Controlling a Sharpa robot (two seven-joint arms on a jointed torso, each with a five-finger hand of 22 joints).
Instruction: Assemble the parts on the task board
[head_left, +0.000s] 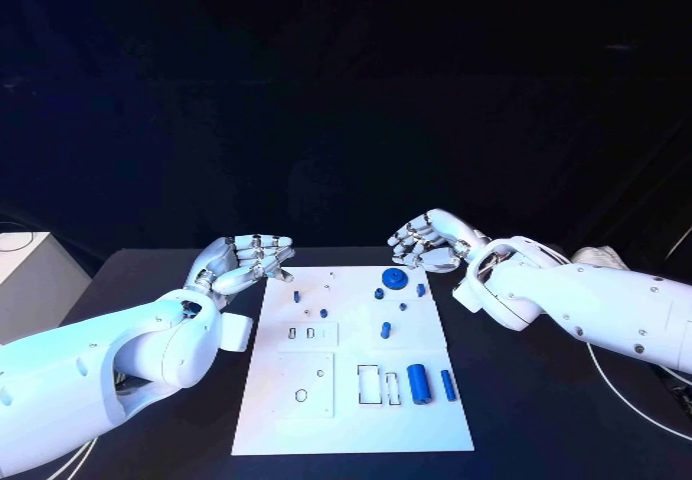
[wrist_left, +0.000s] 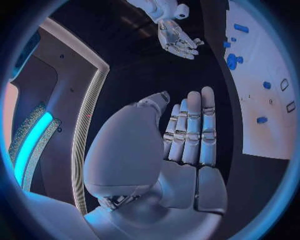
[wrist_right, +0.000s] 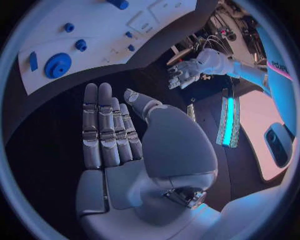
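While both arms move at the far end of the table, nothing is being held. The left hand (head_left: 248, 260), left of centre in the head view, hovers just off the upper left corner of the white board (head_left: 317, 420), fingers loosely curled toward the palm in that view, while its own wrist view shows them straight, side by side and empty. The right hand (head_left: 433, 241), right of centre, hangs just beyond the board's upper right corner, likewise empty, with fingers extended in its wrist view.

Across the board the blue parts lie loose: a round disc (head_left: 394, 277) near the top edge, small pegs (head_left: 385, 329) scattered below it, and a fat cylinder (head_left: 418, 383) beside a slimmer bar (head_left: 449, 385) toward the lower right, next to outlined slots (presumably their seats).

The risk from here, I'd judge, is in the reach. Those pegs are tiny and close together, so broad fingers coming down on one could knock its neighbour or send it rolling off. The cylinder also looks ready to roll if nudged sideways. And a hand sweeping in low could shove the board itself, spoiling every alignment.
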